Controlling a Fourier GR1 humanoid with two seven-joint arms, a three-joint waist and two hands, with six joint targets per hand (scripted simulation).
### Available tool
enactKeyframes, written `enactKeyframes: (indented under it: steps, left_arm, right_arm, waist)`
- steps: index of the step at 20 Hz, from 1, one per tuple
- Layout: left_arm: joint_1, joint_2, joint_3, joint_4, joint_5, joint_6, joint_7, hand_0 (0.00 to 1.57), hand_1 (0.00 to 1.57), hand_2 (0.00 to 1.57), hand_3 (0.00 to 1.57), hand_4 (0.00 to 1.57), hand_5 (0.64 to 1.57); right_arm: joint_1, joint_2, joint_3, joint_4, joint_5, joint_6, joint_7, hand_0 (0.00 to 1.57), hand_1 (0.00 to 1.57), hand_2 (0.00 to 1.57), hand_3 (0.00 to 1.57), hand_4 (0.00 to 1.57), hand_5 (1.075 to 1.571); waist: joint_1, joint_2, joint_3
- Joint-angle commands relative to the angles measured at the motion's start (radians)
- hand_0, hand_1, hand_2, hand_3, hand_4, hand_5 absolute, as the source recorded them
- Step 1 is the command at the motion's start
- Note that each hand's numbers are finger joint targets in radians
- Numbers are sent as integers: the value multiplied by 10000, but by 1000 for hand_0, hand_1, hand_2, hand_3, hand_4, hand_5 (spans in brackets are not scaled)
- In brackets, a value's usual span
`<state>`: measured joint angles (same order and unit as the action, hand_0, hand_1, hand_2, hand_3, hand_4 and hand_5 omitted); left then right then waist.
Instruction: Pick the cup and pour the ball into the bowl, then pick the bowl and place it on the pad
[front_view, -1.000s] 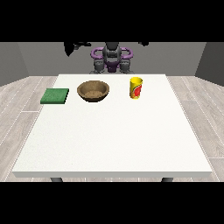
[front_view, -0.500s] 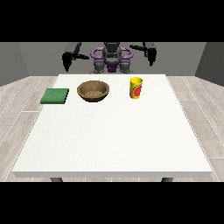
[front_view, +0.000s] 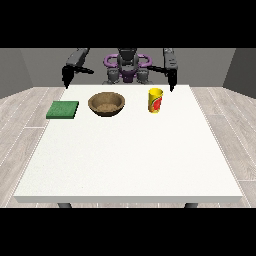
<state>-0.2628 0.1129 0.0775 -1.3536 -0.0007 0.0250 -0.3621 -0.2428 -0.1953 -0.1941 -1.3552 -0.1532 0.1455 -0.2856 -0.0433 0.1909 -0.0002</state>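
Observation:
A yellow cup (front_view: 155, 100) with a red mark stands upright on the white table (front_view: 130, 150), towards the far right. To its left sits a brown bowl (front_view: 106, 104), and a flat green pad (front_view: 63, 109) lies further left. No ball shows from this angle. The hand at the view's right (front_view: 172, 81) hangs over the table's far edge, above and to the right of the cup, apart from it. The hand at the view's left (front_view: 65, 76) hangs beyond the far left corner, well away from the pad. Both hands hold nothing; how their fingers lie is too small to tell.
The robot's torso (front_view: 127, 67) stands behind the far edge. A wooden floor surrounds the table. Bare white tabletop stretches from the three objects to the near edge.
Both arms have swung outward and downward from the robot's shoulders; the hands now hang lower near the table's far edge. Cup, bowl and pad have not moved.

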Motion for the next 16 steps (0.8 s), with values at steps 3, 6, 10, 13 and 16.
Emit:
enactKeyframes:
  steps: [3, 6, 10, 13, 16]
  left_arm:
    - [-358, -153, 578, 2523, -169, 300, -2163, 0, 0, 0, 0, 0, 1233]
    - [-673, -557, 237, 2743, -380, 603, -2160, 0, 0, 0, 0, 0, 1249]
    - [-1321, -346, 914, 4129, -85, 655, -2940, 0, 0, 0, 0, 0, 1271]
    - [-1739, -138, 1079, 4914, -118, 613, -3607, 0, 0, 0, 0, 0, 1254]
    - [-2099, -91, 1179, 5475, -170, 759, -3988, 0, 0, 0, 0, 0, 1219]
  right_arm:
    - [98, 76, 153, 121, -50, 304, -198, 0, 0, 0, 0, 0, 1563]
    - [-186, -429, -559, 1564, -250, 690, -1142, 0, 0, 0, 0, 0, 1563]
    - [-13, -721, -530, 1363, -475, 1386, -1259, 0, 0, 0, 0, 0, 1559]
    - [-710, -984, -825, 1816, -613, 1280, -1126, 0, 0, 0, 0, 0, 1558]
    - [-976, -1340, -1098, 2140, -787, 1565, -1359, 0, 0, 0, 0, 0, 1559]
  waist:
    - [-395, -4, -3]
    - [-132, 111, 2]
    - [-716, 382, -2]
    - [-426, 557, -2]
    - [-599, 1020, -2]
